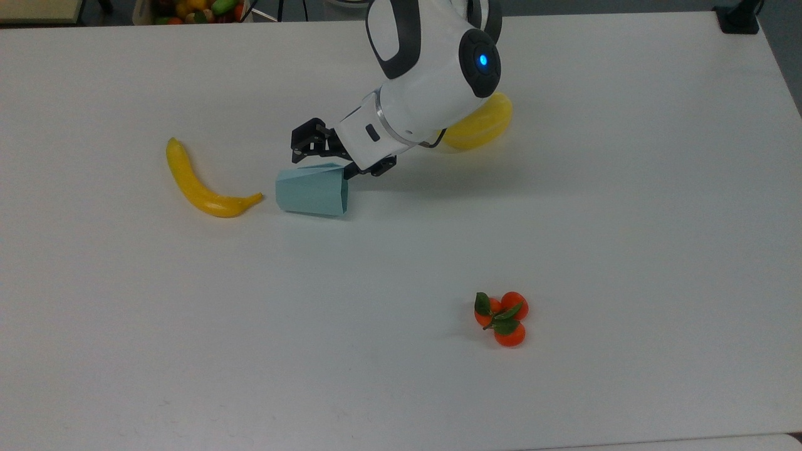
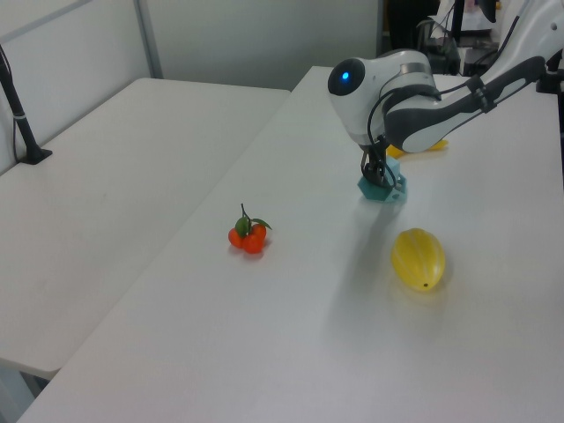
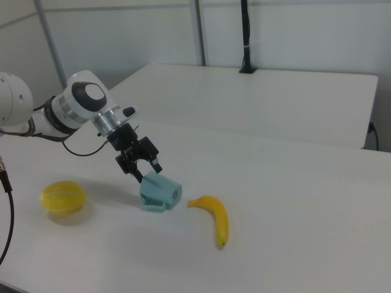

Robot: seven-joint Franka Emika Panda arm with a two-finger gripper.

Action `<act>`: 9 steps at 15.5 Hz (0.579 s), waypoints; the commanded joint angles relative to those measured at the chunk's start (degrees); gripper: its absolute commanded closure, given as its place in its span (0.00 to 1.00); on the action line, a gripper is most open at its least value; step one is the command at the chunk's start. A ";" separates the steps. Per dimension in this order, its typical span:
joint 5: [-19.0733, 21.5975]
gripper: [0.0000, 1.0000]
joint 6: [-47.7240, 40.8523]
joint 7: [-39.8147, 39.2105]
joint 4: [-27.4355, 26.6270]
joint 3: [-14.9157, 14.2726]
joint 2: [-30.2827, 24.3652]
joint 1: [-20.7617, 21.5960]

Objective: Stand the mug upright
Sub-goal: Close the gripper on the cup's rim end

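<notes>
I see the mug point(image 1: 311, 191) on its side on the tabletop point(image 1: 401, 376), roughly mid-table toward the top view's far edge, rim facing the top view's right, base toward the banana point(image 1: 199, 183). In the right view the mug point(image 3: 159, 191) sits just beside the banana's tip point(image 3: 213, 218), not touching as far as I can tell.

My gripper point(image 1: 326, 158) is down at the mug's rim end, arm tilted in from the top view's upper right. In the right view the gripper point(image 3: 142, 170) has its fingers spread apart, tips right at the upper edge of the mug. I can't tell if one finger is inside the opening. In the left view the gripper point(image 2: 377, 172) sits right over the mug point(image 2: 384, 187).

Yellow melon point(image 2: 419, 258) stands apart from the mug, partly hidden behind the arm in the top view. Tangerine cluster point(image 1: 501, 318) lies well apart, toward the top view's near edge.
</notes>
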 commanded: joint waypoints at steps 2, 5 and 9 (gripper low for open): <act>-1.64 0.09 1.38 1.24 -0.95 -0.37 -0.19 0.52; -2.78 0.29 1.47 1.24 -1.03 -0.37 0.34 0.17; -4.45 0.37 4.98 2.29 -1.47 -0.37 1.04 -0.09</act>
